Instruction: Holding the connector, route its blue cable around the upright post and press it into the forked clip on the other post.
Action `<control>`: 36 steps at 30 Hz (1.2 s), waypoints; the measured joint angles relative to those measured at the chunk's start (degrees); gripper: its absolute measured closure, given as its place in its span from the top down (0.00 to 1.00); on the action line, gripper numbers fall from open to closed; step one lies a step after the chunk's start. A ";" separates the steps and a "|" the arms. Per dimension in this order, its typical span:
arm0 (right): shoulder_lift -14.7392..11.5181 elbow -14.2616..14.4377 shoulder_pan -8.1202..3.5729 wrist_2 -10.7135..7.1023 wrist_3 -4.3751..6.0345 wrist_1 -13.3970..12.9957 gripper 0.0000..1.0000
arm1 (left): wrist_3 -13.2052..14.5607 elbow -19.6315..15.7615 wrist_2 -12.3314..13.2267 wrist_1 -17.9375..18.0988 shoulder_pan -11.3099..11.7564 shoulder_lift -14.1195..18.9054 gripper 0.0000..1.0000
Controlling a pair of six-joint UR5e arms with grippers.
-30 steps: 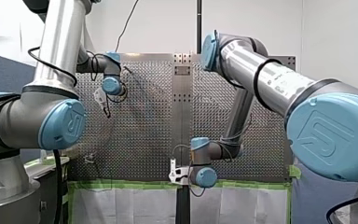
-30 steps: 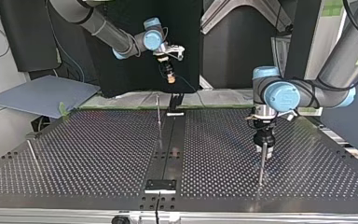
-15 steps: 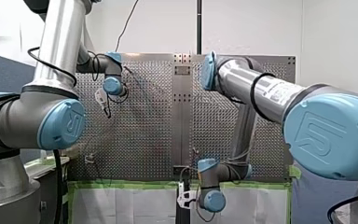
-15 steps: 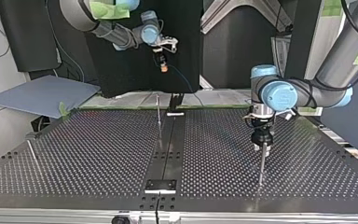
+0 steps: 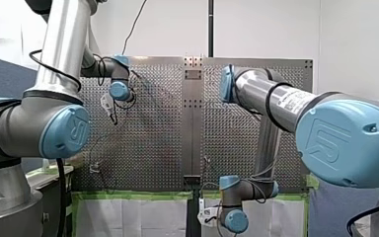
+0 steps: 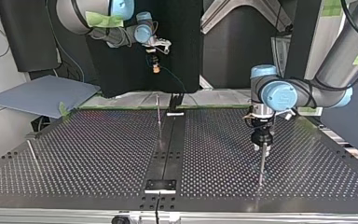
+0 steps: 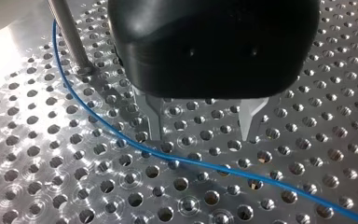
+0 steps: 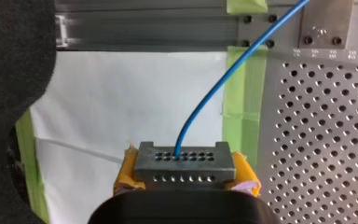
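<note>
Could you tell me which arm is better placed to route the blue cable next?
Probably my right: the right gripper, yellow-padded, clamps the grey multi-hole connector ending the blue cable. The left gripper hangs open above that cable.

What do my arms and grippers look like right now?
My left arm and right arm are silver tubes with blue joint caps and black cables. The left gripper is black with metal fingers; the right gripper has yellow pads.

Blue cable (image 8: 209,91), grey connector (image 8: 185,161), yellow pads (image 8: 126,171), silver perforated table (image 7: 51,177)
</note>
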 joint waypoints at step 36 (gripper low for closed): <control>-14.79 14.68 -6.08 2.28 0.33 -15.18 0.00 | 0.04 0.00 -0.19 -0.52 -0.17 -0.39 0.80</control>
